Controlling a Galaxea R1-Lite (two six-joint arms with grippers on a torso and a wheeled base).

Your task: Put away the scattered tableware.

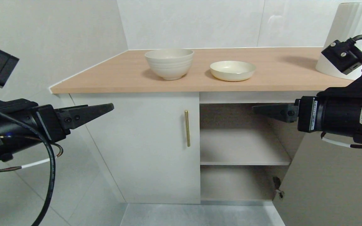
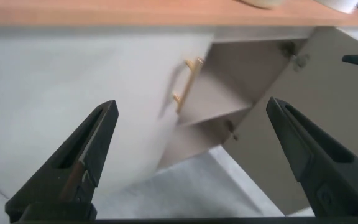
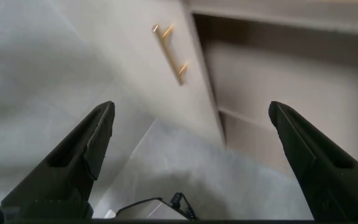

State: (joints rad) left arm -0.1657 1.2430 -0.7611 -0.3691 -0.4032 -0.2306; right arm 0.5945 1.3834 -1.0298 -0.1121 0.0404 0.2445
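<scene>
The cabinet point(image 1: 137, 141) stands with its left door shut. Its right door point(image 1: 325, 188) is swung open, and a bare shelf point(image 1: 244, 147) shows inside with another level below it. The wooden counter point(image 1: 278, 67) runs across the top. A white ribbed object point(image 1: 350, 18) sits at the counter's right end, toward the front edge.

The task's two pieces both stand on the counter, near its front edge and apart from each other. The deep bowl point(image 1: 169, 63) is left of the middle, above the shut door. The shallow dish point(image 1: 233, 70) is to its right, above the open compartment. Both are round and upright, so neither has a long axis to line up with, and a rim hold looks the likely way in.

Both arms hang below the level of the counter, pointing inward toward each other. The left gripper point(image 1: 110, 107) is out beyond the counter's front left corner, well to the left of the bowl and lower than it. The right gripper point(image 1: 256, 110) is in front of the top of the open compartment, just under the front edge and slightly right of the dish. The wrist views show each gripper spread wide and holding nothing.

By this layout the right arm is nearer the dish and the left arm nearer the bowl. Either one would have to rise above the front edge before closing in. The brass handle point(image 1: 187, 128) on the shut door lies between the two grippers.
</scene>
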